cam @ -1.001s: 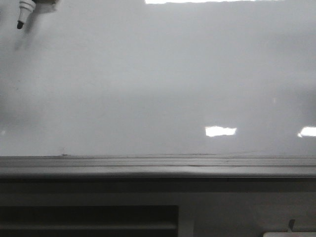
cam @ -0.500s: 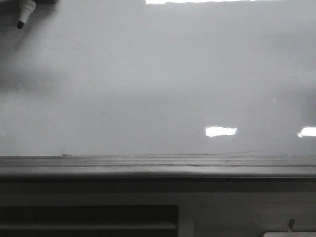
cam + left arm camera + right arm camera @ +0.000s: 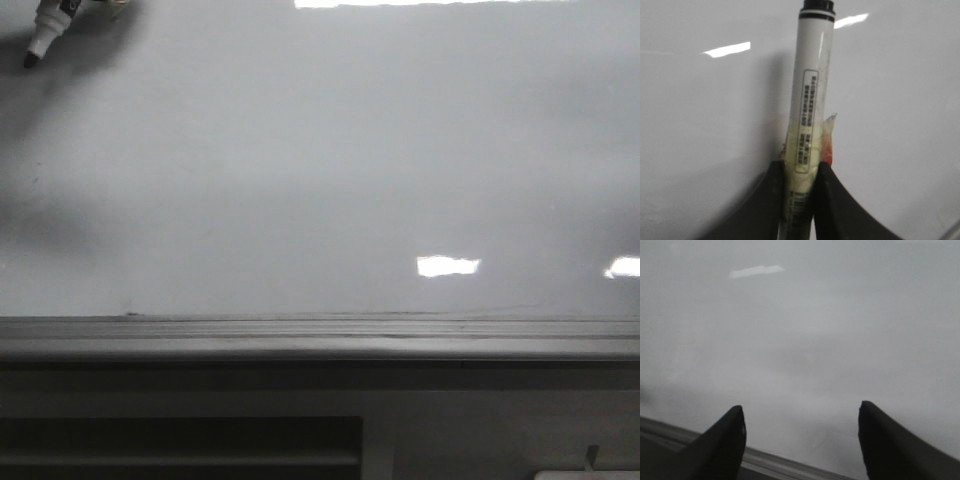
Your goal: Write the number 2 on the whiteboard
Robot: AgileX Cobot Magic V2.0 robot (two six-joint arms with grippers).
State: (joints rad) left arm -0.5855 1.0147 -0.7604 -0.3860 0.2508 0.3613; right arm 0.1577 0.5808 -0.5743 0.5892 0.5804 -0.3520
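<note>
This is looking like an indoor office, classroom or lab space rather than a home. A large glossy pale grey-white whiteboard is filling almost the whole front view, and bright rectangular ceiling lights are reflecting off it. A grey ledge is running along its lower edge. Below, a dark slatted panel is showing. Nothing more of the room is coming into view.

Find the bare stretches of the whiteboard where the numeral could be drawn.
Nearly all the glossy pale grey-white whiteboard is unmarked, from the grey ledge up to the top edge. Only the upper left corner is occupied, by the white marker pen in the left gripper.
</note>
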